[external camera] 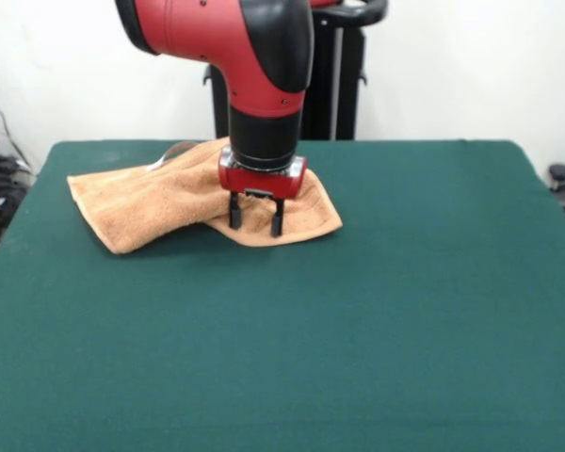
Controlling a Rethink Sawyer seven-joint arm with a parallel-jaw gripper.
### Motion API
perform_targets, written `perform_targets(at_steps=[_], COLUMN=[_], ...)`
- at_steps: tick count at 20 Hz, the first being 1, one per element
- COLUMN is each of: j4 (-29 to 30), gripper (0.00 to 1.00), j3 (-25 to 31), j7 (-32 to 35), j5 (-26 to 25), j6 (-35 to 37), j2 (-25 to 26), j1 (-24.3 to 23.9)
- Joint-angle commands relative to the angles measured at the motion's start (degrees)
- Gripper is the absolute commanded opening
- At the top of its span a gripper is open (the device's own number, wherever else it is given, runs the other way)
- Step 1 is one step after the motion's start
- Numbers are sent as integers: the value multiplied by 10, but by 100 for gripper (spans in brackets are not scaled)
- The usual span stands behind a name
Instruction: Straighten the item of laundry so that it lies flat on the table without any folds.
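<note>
Pincer (256, 224), fingers spread and pinching nothing, poised over the right, near part of the orange-tan towel (160, 202). The towel's long axis runs leftward from the pincer across the far left of the green desk (358, 330); a buckled ridge lies just left of the fingers.

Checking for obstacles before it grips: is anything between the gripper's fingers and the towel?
Nothing. In the front view the open gripper stands directly over the towel, its fingers down at the cloth, with only towel showing between them.
</note>
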Motion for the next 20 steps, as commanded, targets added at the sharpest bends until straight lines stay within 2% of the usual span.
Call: perform_targets(at_steps=[1, 20], j4=[-22, -31], gripper=[100, 100], j3=[40, 38], j7=[38, 37], j5=[-24, -23], j6=[1, 3], j2=[34, 32], j1=[-6, -5])
